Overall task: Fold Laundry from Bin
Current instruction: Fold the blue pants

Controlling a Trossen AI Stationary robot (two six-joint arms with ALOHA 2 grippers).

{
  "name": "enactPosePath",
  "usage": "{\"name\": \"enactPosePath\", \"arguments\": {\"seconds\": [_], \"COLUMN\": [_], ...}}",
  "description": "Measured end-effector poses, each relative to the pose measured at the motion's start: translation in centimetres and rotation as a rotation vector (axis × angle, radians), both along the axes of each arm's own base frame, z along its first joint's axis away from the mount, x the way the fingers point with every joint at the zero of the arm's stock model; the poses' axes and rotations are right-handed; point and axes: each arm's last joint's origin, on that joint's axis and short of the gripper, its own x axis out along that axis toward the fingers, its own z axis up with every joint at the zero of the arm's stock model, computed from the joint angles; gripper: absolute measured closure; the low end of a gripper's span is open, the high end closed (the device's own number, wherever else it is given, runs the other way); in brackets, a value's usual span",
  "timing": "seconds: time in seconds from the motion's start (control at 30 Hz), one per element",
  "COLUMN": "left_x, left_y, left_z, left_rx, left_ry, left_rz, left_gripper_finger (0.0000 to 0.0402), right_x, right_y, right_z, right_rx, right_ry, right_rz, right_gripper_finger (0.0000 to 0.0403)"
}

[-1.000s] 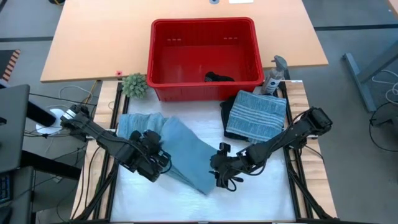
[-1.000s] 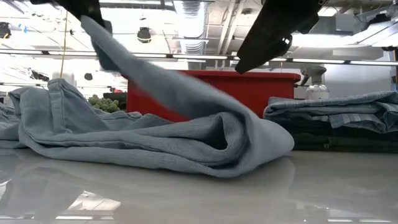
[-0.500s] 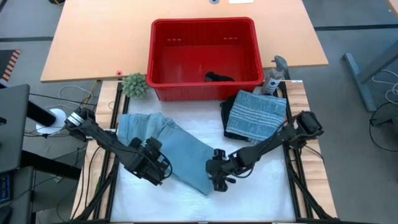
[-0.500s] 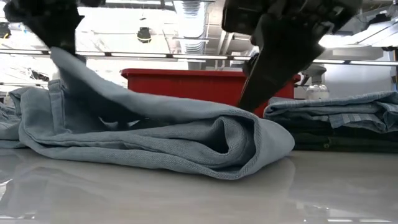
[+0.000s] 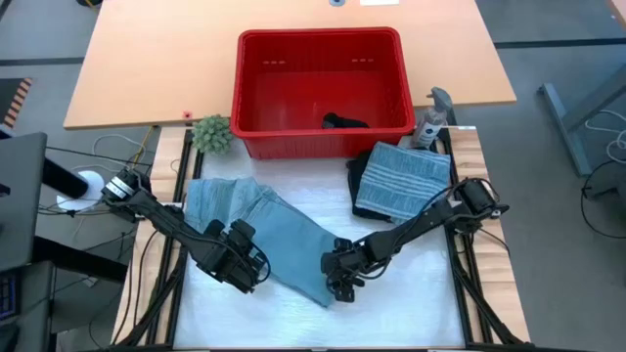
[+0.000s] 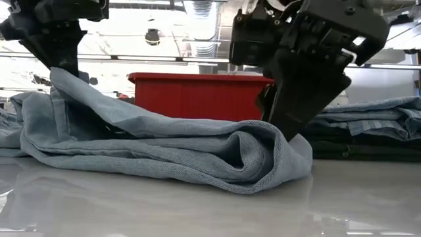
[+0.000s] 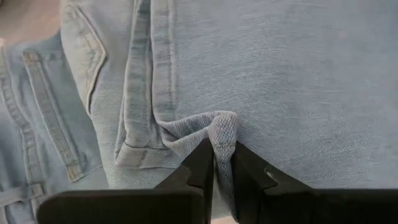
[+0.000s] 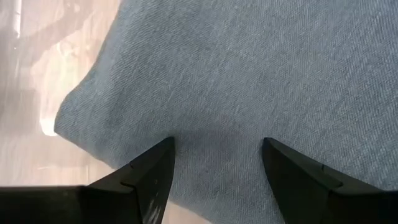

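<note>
Two black jointed arms trail thin dark cables, the left end effector [image 7: 224, 163] and the right end effector [image 8: 217, 165] each ending in angular matte-black fingers.

A small spiky green plant [image 5: 211, 134] sits at ten o'clock on the table, a tiny red knob [image 5: 186, 116] just beyond it. At two o'clock stands a clear grey-triggered spray bottle [image 5: 430, 121].

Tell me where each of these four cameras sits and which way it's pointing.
High view: overhead, straight down on both arms, the red bin and jeans.
Low view: tabletop height, level across the jeans toward the bin; both grippers enter from above.
Left wrist view: left gripper pinching a denim fold.
Right wrist view: right gripper, fingers spread, on denim.
All four views share the jeans.
</note>
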Motion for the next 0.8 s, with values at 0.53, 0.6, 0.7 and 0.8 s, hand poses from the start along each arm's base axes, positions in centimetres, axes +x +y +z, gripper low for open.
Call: {"name": "enactPosePath", "arguments": {"seconds": [0.53,0.6,0.7,0.8], "left_x": [-2.2,-2.2,-1.3,0.2], "left_y": [0.3,-0.1,-1.1,-2.1], "left_z": [7.4,8.3,7.5,5.0], "left_rx": [0.113,0.167,0.211,0.219], "left_ry": [-0.100,-0.348,-0.520,-0.568], "left_rz": [-0.104,-0.081,-0.126,-0.207], "left_gripper_finger": [0.0275,0.0276,0.0292,0.0326], "right_x": [-0.1,-0.1,0.0,0.1], "right_y": [-0.4,-0.4,-0.5,-0.6], "right_z": [-1.0,-1.1,-1.1,-1.0], "right_rx": [0.009,0.009,0.011,0.018], "right_ry": [0.081,0.081,0.077,0.066], "right_rz": [-0.041,-0.041,-0.042,-0.044], "right_gripper_finger": [0.0133,0.0133,0.0133,0.0133]}}
